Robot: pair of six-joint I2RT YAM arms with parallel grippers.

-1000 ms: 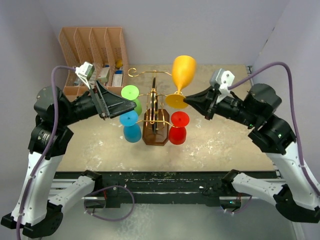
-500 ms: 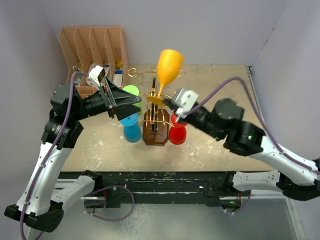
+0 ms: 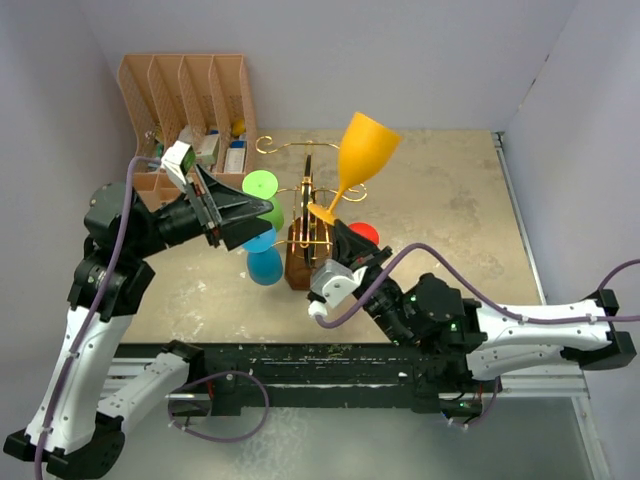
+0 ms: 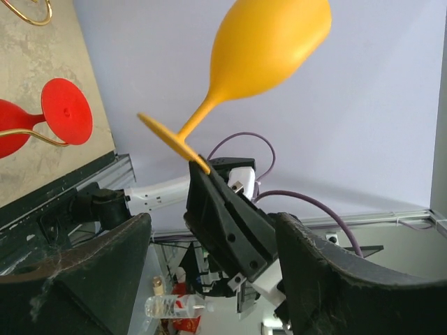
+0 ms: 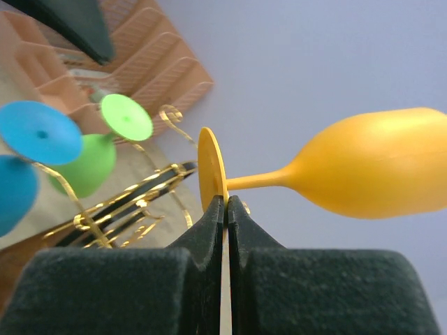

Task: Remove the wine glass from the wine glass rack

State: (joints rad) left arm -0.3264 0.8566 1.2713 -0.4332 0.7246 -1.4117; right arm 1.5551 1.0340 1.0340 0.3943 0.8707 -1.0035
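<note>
The orange wine glass (image 3: 365, 150) is in the air above the wine glass rack (image 3: 308, 215), tilted with its bowl up and to the right. My right gripper (image 3: 333, 226) is shut on the rim of its foot; the right wrist view shows the fingers pinching the foot disc (image 5: 211, 167) and the bowl (image 5: 377, 171) to the right. My left gripper (image 3: 252, 214) is open and empty, just left of the rack beside the green glass (image 3: 262, 190). In the left wrist view the orange glass (image 4: 269, 42) is above my left gripper (image 4: 209, 223).
A blue glass (image 3: 263, 258) and a red glass (image 3: 362, 236) hang on the rack's gold arms over its dark wooden base (image 3: 300, 272). A peach file organiser (image 3: 185, 100) holding small items stands at the back left. Walls close in on both sides.
My right arm has swung from the right side round to the near side, carrying the orange glass left over the rack and tilting it. My left gripper has barely moved beside the rack.
</note>
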